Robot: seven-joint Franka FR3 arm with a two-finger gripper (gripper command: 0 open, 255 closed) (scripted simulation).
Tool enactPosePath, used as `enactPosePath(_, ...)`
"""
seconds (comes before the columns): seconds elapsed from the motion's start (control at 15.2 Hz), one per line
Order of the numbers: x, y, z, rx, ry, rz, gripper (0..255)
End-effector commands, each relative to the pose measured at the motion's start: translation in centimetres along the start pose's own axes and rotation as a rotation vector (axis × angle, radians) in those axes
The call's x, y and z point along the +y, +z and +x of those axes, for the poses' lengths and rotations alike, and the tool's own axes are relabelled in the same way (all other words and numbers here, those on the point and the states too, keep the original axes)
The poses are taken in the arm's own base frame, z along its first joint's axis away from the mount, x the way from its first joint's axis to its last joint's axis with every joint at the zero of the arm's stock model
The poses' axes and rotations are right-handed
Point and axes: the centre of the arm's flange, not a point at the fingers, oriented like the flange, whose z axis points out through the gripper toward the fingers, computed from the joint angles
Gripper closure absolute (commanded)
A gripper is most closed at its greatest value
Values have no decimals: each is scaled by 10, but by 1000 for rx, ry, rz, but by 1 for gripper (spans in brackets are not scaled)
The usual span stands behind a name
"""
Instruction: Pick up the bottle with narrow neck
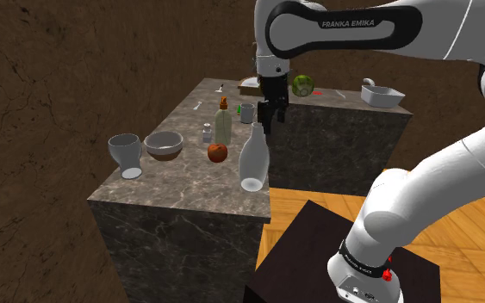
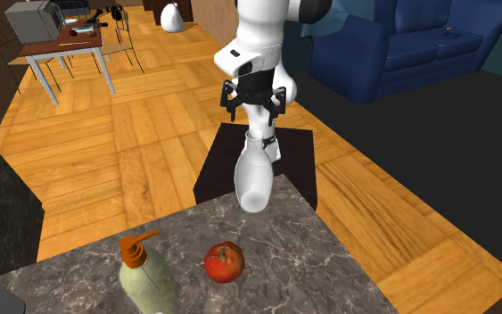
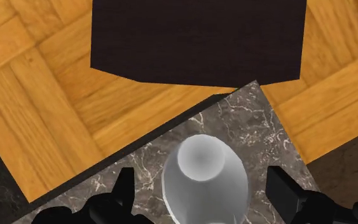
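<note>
Bottle: a pale grey bottle with a narrow neck and a wide body. It stands upright at the edge of the surface, on the side nearest the stand.
Jaws: open and holding nothing. They hang just above the bottle's mouth. In the wrist view the two black fingers stand apart on either side of the bottle, not touching it.
Surface: dark marble with pale veins. The bottle is close to one corner of it.
Stand: a dark box on a wooden floor, just beyond the bottle past the surface's edge.
Apple: a red apple, near the bottle and further in from the edge.
Soap bottle: pale green with an orange pump, beyond the apple from the bottle.
Bowl: a grey bowl, well apart from the bottle past the apple.
Goblet: a white goblet, farther from the bottle than the bowl.
</note>
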Motion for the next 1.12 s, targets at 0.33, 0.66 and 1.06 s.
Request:
enactPosePath(0.33,-3,-12,64,7,-36,57,0)
enactPosePath(0.66,-5,14,68,7,-36,57,0)
enactPosePath(1.06,-6,22,69,7,-36,57,255)
